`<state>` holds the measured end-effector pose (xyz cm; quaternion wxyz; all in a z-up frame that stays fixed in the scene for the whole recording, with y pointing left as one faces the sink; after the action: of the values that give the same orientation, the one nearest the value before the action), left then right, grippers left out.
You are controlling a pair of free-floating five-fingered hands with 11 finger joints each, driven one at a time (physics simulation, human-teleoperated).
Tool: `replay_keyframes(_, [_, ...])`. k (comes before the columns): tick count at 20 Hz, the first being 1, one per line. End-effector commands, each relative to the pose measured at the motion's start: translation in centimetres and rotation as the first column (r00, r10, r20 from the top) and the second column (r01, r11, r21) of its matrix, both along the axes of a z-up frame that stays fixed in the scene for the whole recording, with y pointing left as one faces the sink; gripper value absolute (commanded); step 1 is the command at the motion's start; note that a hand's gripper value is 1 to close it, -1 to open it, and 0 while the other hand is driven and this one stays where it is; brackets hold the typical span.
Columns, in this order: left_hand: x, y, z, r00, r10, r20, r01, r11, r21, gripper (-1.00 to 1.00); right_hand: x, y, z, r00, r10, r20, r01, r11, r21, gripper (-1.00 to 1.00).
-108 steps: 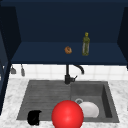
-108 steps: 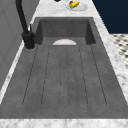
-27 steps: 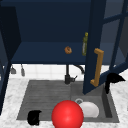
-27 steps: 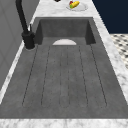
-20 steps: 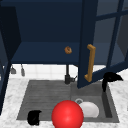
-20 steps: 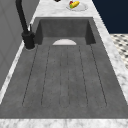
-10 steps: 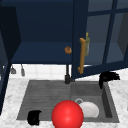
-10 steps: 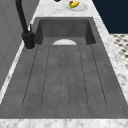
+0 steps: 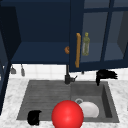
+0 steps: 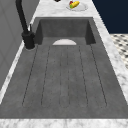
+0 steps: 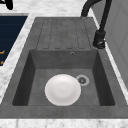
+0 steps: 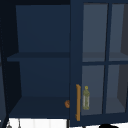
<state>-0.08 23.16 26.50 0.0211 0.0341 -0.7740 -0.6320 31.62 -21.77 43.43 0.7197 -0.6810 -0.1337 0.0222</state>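
A plate lies in the sink, right of the faucet. Above, a bottle stands, apparently on the cabinet shelf, behind the cabinet door.

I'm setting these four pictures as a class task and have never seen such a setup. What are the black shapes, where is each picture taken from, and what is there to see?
These are a simulator's renders of a kitchen sink. The black shapes are the robot: two floating hands with no arms. In the front view the left hand hovers at the sink's near left edge, and the right hand is just under the wall cabinet's glass door, fingers straight. Neither holds anything. Two pictures look along the sink from its sides, and the upper view faces the cabinet. A white plate lies in the basin, a red ball sits in front, a bottle stands behind the glass, and a black tap rises at the back.
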Motion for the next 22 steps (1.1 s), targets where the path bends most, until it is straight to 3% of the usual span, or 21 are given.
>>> replay_keyframes(1, [0.0, 0.0, 0.0, 1.0, 0.0, 0.0, 0.0, 1.0, 0.0, 0.0, 1.8, 1.1, 3.1, 0.999, -0.049, 0.001, 0.049, 0.999, -0.016, -1.0])
replay_keyframes(6, [0.0, 0.0, 0.0, 1.0, 0.0, 0.0, 0.0, 1.0, 0.0, 0.0, 2.9, 3.0, 4.1, 0.989, -0.142, -0.04, 0.144, 0.989, 0.036, -1.0])
replay_keyframes(13, [0.0, 0.0, 0.0, 1.0, 0.0, 0.0, 0.0, 1.0, 0.0, 0.0, 4.8, 5.3, 7.5, 0.965, -0.252, -0.073, 0.257, 0.964, 0.061, -1.0])
replay_keyframes(17, [0.0, 0.0, 0.0, 1.0, 0.0, 0.0, 0.0, 1.0, 0.0, 0.0, 7.1, 5.9, 9.2, 0.956, -0.273, -0.111, 0.28, 0.958, 0.055, -1.0])
replay_keyframes(22, [0.0, 0.0, 0.0, 1.0, 0.0, 0.0, 0.0, 1.0, 0.0, 0.0, 8.8, 5.2, 6.5, 0.95, -0.295, -0.102, 0.301, 0.952, 0.047, -1.0])
